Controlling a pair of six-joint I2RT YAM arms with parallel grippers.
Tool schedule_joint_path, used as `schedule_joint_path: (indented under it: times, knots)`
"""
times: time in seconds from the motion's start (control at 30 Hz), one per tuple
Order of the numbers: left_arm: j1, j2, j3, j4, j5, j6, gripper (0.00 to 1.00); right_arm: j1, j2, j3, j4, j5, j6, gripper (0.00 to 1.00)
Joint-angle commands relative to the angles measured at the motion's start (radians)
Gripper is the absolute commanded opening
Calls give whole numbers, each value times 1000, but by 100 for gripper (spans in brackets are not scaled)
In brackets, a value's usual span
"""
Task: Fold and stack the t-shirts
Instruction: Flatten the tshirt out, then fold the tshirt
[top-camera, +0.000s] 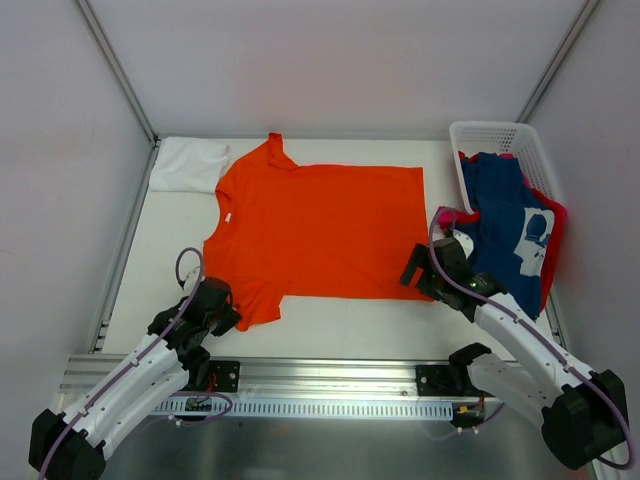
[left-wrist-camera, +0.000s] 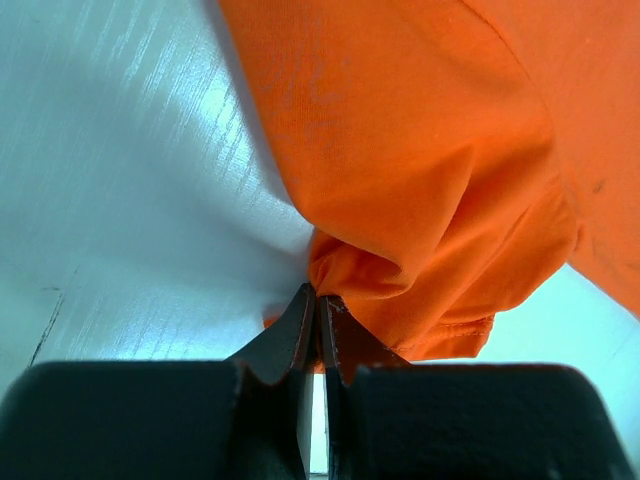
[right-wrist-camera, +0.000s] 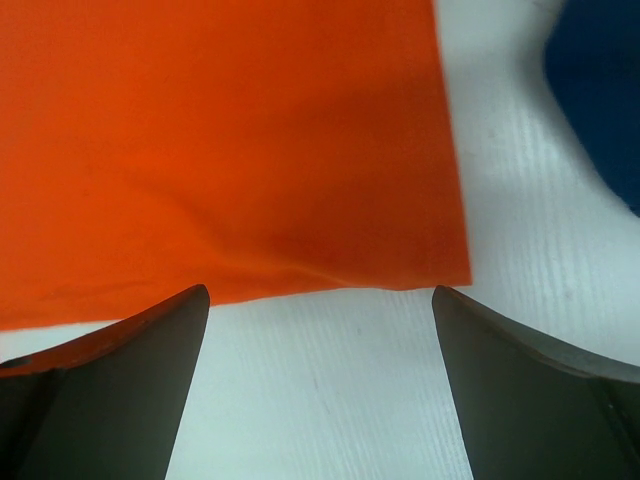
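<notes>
Low on the left of the overhead view, the left gripper (left-wrist-camera: 317, 295) is pinched tight on a sleeve of the plain bright orange cloth t-shirt (top-camera: 320, 225), which is spread flat mid-frame on the white table (top-camera: 340, 322). At lower right, the right gripper (right-wrist-camera: 320, 295) hovers wide apart over its hem corner. At upper right, the white plastic lattice basket (top-camera: 497, 131) holds a navy t-shirt with white print (top-camera: 505, 210) over a pink-red t-shirt (top-camera: 556, 250), both spilling out. A white t-shirt (top-camera: 188, 165) lies at upper left.

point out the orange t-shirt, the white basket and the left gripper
orange t-shirt (top-camera: 320, 230), top view, middle of its body
white basket (top-camera: 495, 137), top view, far lattice wall
left gripper (left-wrist-camera: 318, 300), left wrist view, fingertips shut on the sleeve
</notes>
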Motion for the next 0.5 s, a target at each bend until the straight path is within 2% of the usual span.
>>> schedule_joint_path:
  times: [0.0, 0.07, 0.13, 0.3, 0.47]
  knots:
    - [-13, -9, 16, -4, -28, 22, 0, 3, 28, 9, -89, 184, 97, 99]
    - [-13, -9, 26, 1, -31, 33, 0, 5, -9, -18, -164, 300, 202, 99]
    - [-13, -6, 26, 1, -29, 39, 0, 5, -87, -91, -182, 335, 306, 99]
    - [-13, 11, 15, 27, -37, 44, 0, 5, -212, -227, -112, 283, 382, 99]
    - [-13, 47, 23, 53, -40, 61, 0, 3, -189, -262, -37, 249, 382, 99]
